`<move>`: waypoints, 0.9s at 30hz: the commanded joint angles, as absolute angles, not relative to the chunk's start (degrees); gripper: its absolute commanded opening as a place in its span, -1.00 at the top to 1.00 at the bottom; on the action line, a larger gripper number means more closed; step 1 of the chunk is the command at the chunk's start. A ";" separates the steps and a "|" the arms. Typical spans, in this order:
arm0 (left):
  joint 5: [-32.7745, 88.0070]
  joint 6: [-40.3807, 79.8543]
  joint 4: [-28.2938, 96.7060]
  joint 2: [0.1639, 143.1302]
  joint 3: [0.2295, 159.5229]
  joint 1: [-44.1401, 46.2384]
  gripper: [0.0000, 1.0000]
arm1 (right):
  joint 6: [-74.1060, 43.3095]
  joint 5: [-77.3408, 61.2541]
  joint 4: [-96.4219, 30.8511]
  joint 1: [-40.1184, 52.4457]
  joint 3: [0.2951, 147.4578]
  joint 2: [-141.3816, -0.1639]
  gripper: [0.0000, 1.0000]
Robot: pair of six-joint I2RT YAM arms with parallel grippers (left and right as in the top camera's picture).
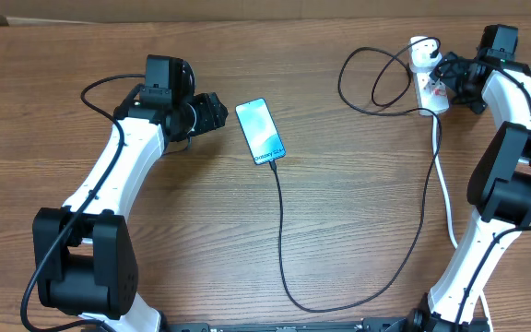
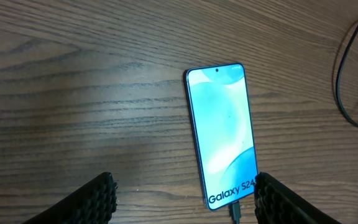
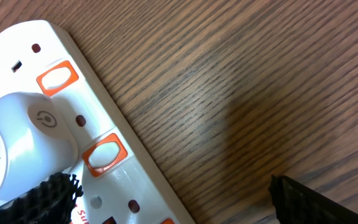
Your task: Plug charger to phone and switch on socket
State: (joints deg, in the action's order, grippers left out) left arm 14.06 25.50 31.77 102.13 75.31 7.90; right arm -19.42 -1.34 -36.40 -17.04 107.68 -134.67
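Observation:
The phone point(image 1: 260, 132) lies flat on the table with its light blue screen lit. In the left wrist view the phone point(image 2: 222, 137) shows "Galaxy" text, and the charger's black connector point(image 2: 236, 214) sits in its bottom edge. The charger cable point(image 1: 284, 249) loops along the table to a white adapter point(image 1: 421, 53) plugged into the socket point(image 1: 431, 88). My left gripper point(image 1: 218, 110) hangs open just left of the phone, holding nothing. My right gripper point(image 3: 173, 202) is open over the socket point(image 3: 123, 180), one fingertip point(image 3: 45, 198) beside an orange-red switch point(image 3: 104, 154) and the adapter point(image 3: 23, 130).
The strip's thick white lead point(image 1: 445, 194) runs toward the right arm's base. Black cable loops point(image 1: 376, 83) lie left of the strip. A second switch point(image 3: 58, 78) shows farther along the strip. Bare wood lies right of the strip.

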 commanded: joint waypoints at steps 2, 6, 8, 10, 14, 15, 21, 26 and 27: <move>13.54 25.89 32.18 101.49 75.18 8.38 -0.34 | -20.14 1.28 -34.50 -18.41 110.76 -133.53 -1.00; 13.54 25.91 32.14 101.49 75.18 8.38 -0.35 | -20.16 1.23 -34.74 -18.50 110.74 -133.53 -1.00; 13.54 25.91 32.14 101.49 75.18 8.38 -0.35 | -20.14 1.23 -34.74 -18.50 110.74 -133.53 -1.00; 13.54 25.91 32.14 101.49 75.18 8.38 -0.35 | -20.12 1.23 -34.76 -18.39 110.74 -133.53 -1.00; 13.54 25.91 32.14 101.49 75.18 8.38 -0.35 | -20.14 -0.10 -34.68 -18.33 110.74 -133.56 -1.00; 13.56 25.91 32.14 101.49 75.18 8.38 -0.35 | -20.16 -0.08 -34.74 -18.33 110.72 -133.56 -1.00; 13.54 25.91 32.16 101.49 75.18 8.38 -0.34 | -20.14 -0.62 -35.07 -18.33 110.59 -133.69 -1.00; 13.54 25.91 32.14 101.49 75.18 8.38 -0.35 | -20.16 -1.61 -34.94 -18.33 109.62 -133.73 -1.00; 13.54 25.89 32.14 101.49 75.18 8.38 -0.35 | -20.16 -1.65 -34.87 -18.31 109.38 -133.73 -1.00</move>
State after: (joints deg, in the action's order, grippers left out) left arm 14.06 25.50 32.14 102.13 75.31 7.90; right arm -19.70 -0.89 -35.18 -18.35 108.97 -134.67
